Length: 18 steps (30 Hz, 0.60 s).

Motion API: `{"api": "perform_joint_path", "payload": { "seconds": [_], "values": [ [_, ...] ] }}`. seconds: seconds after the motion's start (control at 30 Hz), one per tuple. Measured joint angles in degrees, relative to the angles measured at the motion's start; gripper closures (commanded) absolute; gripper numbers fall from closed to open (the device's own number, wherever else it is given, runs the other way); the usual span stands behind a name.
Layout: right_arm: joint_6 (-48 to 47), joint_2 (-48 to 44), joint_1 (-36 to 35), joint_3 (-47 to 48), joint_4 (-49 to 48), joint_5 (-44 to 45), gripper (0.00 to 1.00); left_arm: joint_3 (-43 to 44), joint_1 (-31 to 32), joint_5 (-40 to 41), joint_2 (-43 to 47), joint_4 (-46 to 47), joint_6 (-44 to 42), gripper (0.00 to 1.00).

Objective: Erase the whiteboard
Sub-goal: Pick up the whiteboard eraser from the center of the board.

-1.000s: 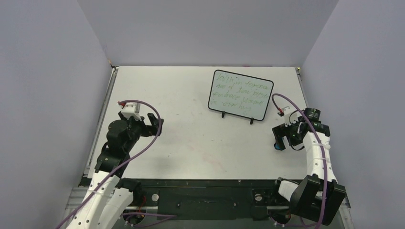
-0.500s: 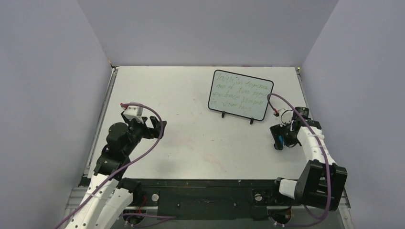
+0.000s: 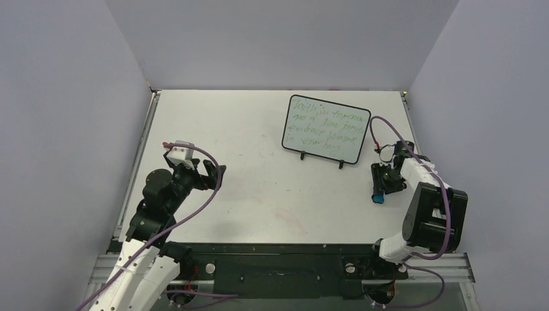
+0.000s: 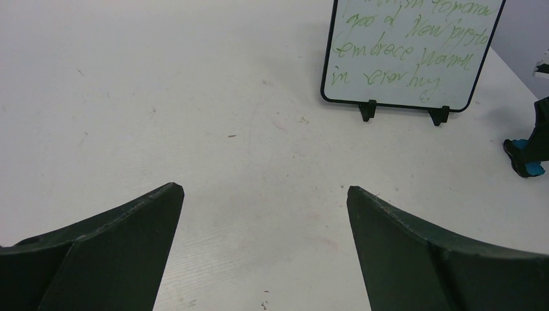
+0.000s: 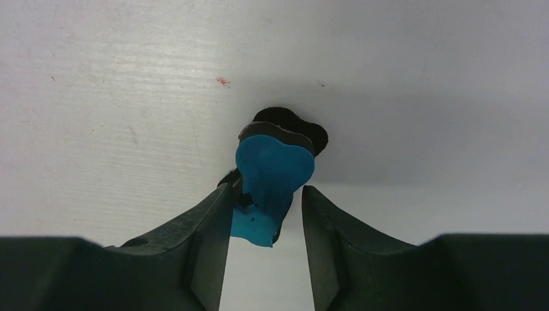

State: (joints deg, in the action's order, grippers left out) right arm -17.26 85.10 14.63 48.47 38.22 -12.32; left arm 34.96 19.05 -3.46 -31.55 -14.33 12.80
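The whiteboard [image 3: 327, 128] stands upright on small black feet at the back right of the table, with green handwriting across it; the left wrist view shows the whiteboard [image 4: 414, 52] at upper right. A small blue and black eraser [image 3: 377, 197] lies on the table to the board's right. My right gripper [image 3: 380, 188] reaches down over it. In the right wrist view the eraser [image 5: 275, 165] sits between the narrowed jaws of the right gripper [image 5: 265, 189]: the left finger touches it and a thin gap shows at the right finger. My left gripper [image 3: 213, 173] hovers wide open and empty over the left half.
The table top [image 3: 259, 188] is white, with faint marks and specks. Grey walls close in the left, back and right sides. From the left gripper [image 4: 264, 188] the eraser [image 4: 527, 167] shows at the far right under the right arm.
My right gripper has dropped onto the eraser and its jaws have narrowed around it. The left arm has shifted slightly forward and stays open.
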Motion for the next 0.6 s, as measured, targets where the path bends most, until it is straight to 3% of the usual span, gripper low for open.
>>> {"api": "perform_joint_path", "payload": {
  "seconds": [0.6],
  "values": [
    [1.62, 3.65, -1.29, 1.46, -0.81, 0.57, 0.96, 0.00, 0.00, -2.91, 0.00, 0.42, -0.02, 0.02]
  ]
}}
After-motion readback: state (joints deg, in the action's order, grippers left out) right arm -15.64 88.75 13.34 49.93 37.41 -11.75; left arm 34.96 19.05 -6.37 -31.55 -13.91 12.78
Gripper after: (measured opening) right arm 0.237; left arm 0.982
